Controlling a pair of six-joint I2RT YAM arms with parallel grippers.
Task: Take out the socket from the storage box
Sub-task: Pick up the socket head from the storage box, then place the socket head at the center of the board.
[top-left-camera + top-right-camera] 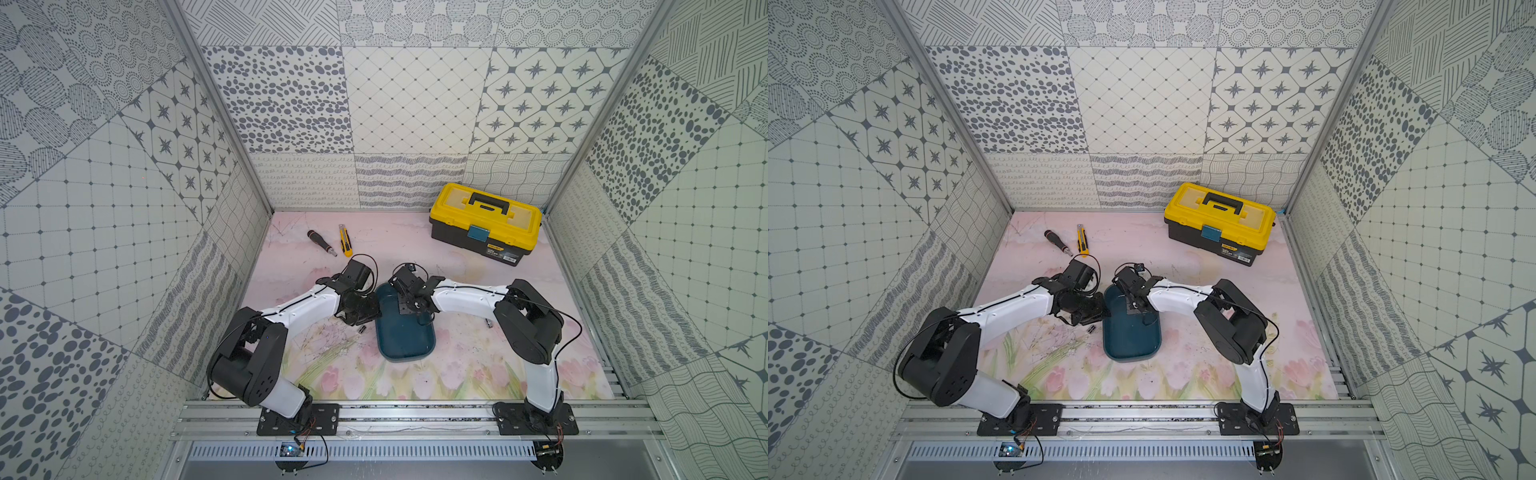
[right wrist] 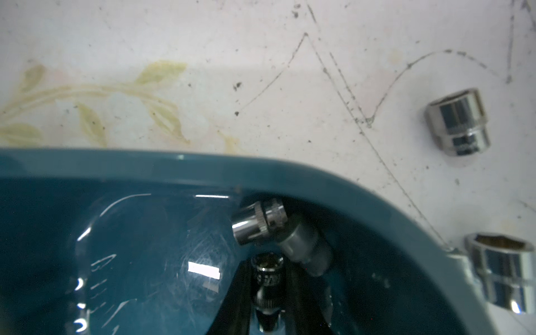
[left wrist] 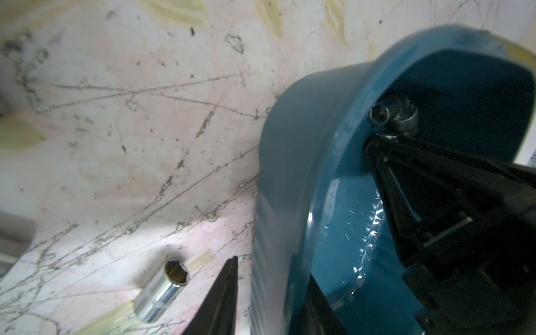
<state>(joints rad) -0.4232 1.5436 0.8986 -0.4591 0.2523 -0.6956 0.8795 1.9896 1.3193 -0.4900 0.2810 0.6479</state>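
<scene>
My right gripper [image 2: 266,269] is clamped on a socket [image 2: 266,280] inside the storage box [image 2: 174,165]; my left gripper [image 3: 272,269] straddles its wall, whether clamping I cannot tell.

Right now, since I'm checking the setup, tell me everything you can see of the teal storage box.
The storage box is a shallow, lidless tub of glossy dark teal plastic, rectangular with rounded corners and a raised rim. It sits on the floral mat. The left gripper straddles one wall; the right gripper reaches inside, shut on a socket. Two more sockets lie in a corner.
</scene>
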